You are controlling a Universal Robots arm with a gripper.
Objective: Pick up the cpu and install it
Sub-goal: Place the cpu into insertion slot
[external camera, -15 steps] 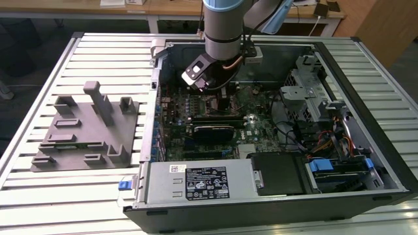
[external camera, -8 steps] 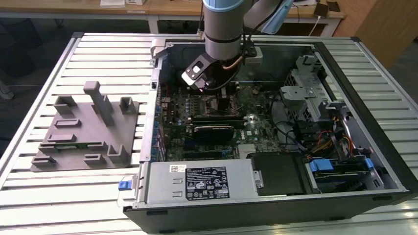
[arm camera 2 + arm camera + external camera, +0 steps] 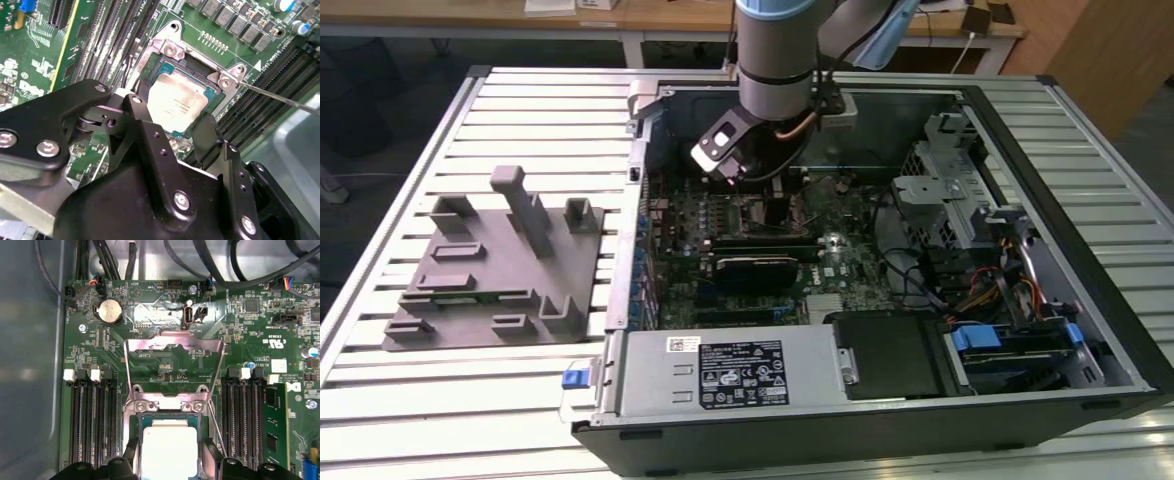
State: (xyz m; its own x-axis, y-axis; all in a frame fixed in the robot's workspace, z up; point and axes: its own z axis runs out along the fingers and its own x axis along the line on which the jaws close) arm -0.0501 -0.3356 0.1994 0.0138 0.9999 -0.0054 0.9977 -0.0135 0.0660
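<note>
The gripper (image 3: 170, 114) hangs low over the motherboard (image 3: 115, 347) with its fingers (image 3: 210, 455) spread, one on each side of the cpu (image 3: 170, 447). The cpu lies flat in its socket between the two banks of memory slots (image 3: 92, 425). The hinged metal load plate (image 3: 172, 346) stands flipped up beyond it.

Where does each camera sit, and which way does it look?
Exterior view: off the arm, above, looking down into the open computer case; the arm reaches in.
Second wrist view: on the wrist, slanting past the black pincer to the cpu.
First wrist view: on the wrist, facing the motherboard squarely, pincer showing.
Both wrist views share cpu and pincer.
</note>
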